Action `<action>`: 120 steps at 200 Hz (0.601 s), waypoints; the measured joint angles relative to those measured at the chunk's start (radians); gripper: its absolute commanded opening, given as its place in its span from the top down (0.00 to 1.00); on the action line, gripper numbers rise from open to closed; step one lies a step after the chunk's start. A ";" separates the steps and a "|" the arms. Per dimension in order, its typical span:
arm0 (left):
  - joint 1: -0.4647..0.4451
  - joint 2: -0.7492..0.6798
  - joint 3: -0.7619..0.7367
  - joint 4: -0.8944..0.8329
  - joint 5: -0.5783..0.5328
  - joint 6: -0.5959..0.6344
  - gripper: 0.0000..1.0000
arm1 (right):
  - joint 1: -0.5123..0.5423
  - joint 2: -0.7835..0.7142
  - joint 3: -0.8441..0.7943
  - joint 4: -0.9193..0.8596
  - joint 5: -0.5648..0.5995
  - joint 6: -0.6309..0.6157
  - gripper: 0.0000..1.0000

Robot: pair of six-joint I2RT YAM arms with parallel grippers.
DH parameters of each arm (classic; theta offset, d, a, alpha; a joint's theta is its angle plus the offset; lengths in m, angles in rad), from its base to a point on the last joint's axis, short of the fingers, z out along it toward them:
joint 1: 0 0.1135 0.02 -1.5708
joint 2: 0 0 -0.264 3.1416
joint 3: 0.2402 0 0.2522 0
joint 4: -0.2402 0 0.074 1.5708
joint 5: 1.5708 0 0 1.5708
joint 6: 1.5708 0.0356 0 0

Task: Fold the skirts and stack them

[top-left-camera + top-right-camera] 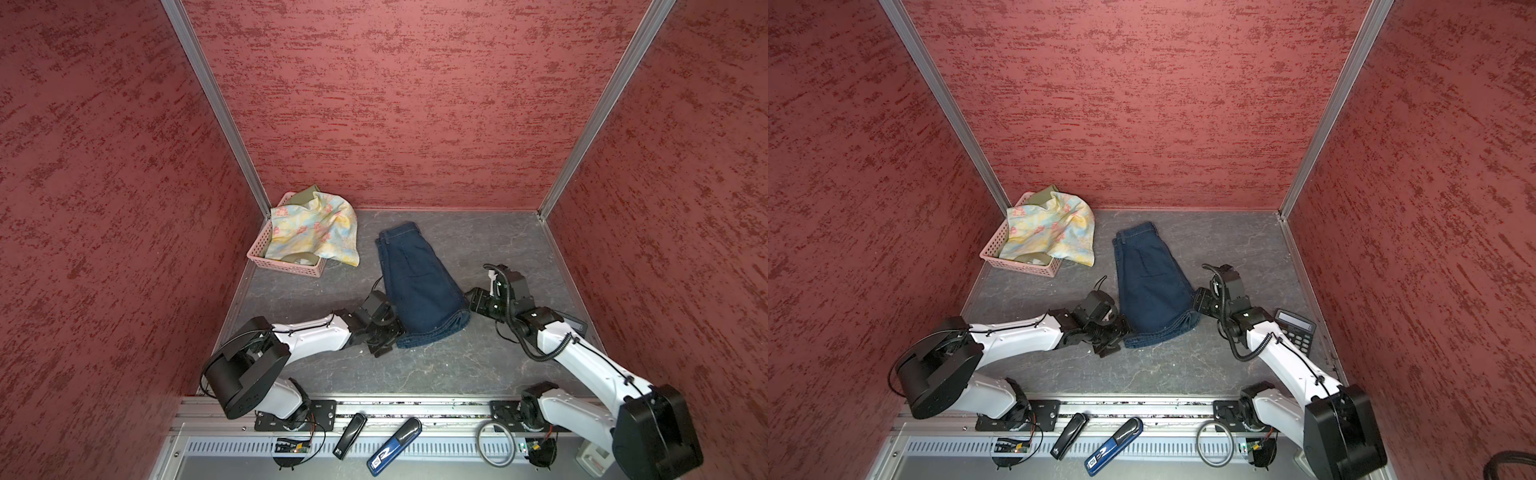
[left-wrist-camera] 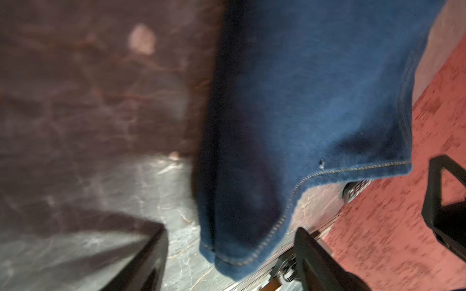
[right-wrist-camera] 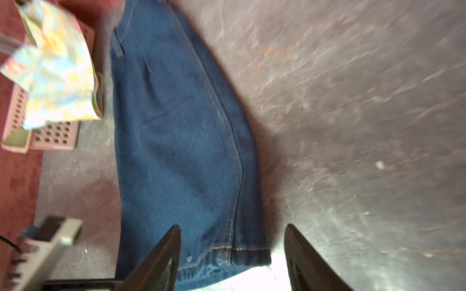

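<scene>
Red textured walls [image 1: 374,104] are closing in the left, right and far sides, and a grey marbled table [image 1: 478,365] is carrying everything.

The two white arms are reaching in from the near rail. The left arm [image 1: 311,332] is stretching low and almost flat toward the middle. The right arm [image 1: 582,357] is rising from its base and bending down and leftward at the wrist.

Both are meeting at the near end of the denim skirt [image 1: 419,286]. It is lying mid-table as a long strip, waistband far and hem near. Layered edges are showing at its near right corner, so it looks doubled lengthwise. I judge the arms are setting up a crosswise fold, hem toward waistband.

In the far left corner the pink basket [image 1: 259,245] is sitting against the wall. The floral skirt [image 1: 311,232] is spilling over its right rim, and the olive skirt [image 1: 305,195] is peeking out beneath. Both seem to be waiting their turn, apart from the denim. A calculator [image 1: 1296,328] is lying under the right forearm.

The left gripper [image 1: 395,332] is sitting at the hem's near left corner, and the right gripper [image 1: 473,301] at its near right corner.

In the left wrist view the fingers [image 2: 151,257] are standing wide, with the hem corner between them and nothing pinched. In the right wrist view the fingers [image 3: 166,252] are likewise spread, straddling the stitched hem corner without clamping it.
</scene>
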 measured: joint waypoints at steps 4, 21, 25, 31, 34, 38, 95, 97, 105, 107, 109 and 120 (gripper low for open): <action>-0.001 -0.001 -0.008 0.016 -0.003 -0.008 0.29 | -0.010 -0.010 0.000 0.000 -0.001 -0.001 0.33; -0.014 -0.004 -0.042 0.093 -0.010 -0.058 0.30 | -0.051 -0.046 0.000 0.001 -0.007 -0.006 0.33; -0.018 -0.004 -0.048 0.109 -0.012 -0.066 0.31 | -0.059 -0.052 0.000 0.001 -0.009 -0.009 0.33; -0.023 -0.002 -0.055 0.129 -0.014 -0.074 0.35 | -0.068 -0.060 0.000 0.001 -0.012 -0.011 0.33; -0.026 0.000 -0.058 0.142 -0.014 -0.083 0.37 | -0.074 -0.064 0.000 0.001 -0.013 -0.012 0.33; -0.029 0.003 -0.061 0.151 -0.015 -0.086 0.40 | -0.078 -0.067 0.000 0.001 -0.015 -0.016 0.33; -0.069 0.029 -0.134 0.336 -0.052 -0.172 0.64 | -0.125 -0.082 -0.013 0.013 -0.044 -0.037 0.32; -0.072 0.028 -0.137 0.337 -0.056 -0.169 0.66 | -0.126 -0.082 -0.014 0.013 -0.046 -0.037 0.32; -0.082 0.025 -0.154 0.349 -0.067 -0.180 0.75 | -0.129 -0.078 -0.019 0.015 -0.051 -0.039 0.31; -0.084 0.024 -0.160 0.356 -0.067 -0.193 0.76 | -0.129 -0.076 -0.021 0.015 -0.053 -0.040 0.30; -0.085 0.023 -0.164 0.354 -0.071 -0.185 0.77 | -0.130 -0.074 -0.023 0.017 -0.056 -0.041 0.30; -0.089 0.020 -0.185 0.376 -0.079 -0.195 0.80 | -0.131 -0.066 -0.031 0.017 -0.066 -0.045 0.28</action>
